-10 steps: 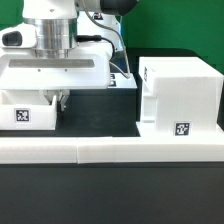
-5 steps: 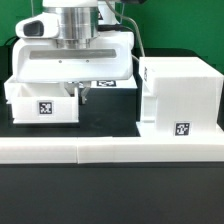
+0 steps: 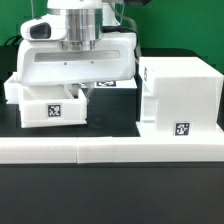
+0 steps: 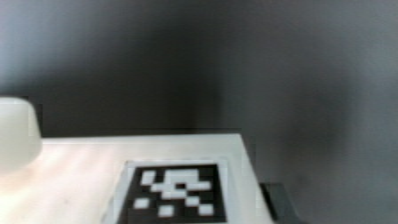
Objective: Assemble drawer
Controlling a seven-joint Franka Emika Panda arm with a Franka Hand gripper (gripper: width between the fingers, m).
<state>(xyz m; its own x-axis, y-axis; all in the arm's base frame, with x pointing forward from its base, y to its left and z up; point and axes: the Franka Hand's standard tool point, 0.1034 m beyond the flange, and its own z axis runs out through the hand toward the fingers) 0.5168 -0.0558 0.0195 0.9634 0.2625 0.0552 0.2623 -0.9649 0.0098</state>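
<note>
Black table (image 3: 110,118), boxy casing (image 3: 180,92) on it, long white wall strip (image 3: 110,151)

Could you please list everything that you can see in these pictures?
drawer trays: two, white, one held and tilted, at the exterior view's left.
casing: one, white, boxy, at the exterior view's right.
wall strip: one, white, long and low, across the front.
marker board: one, white, flat, behind the trays, mostly hidden.
square tags: black and white, seen on held tray, casing and marker board.
table: one, black, under everything.
arm: one, white and silver, coming down from the top.
gripper: one, white, fingers closed on the held tray's right-hand wall.
</note>
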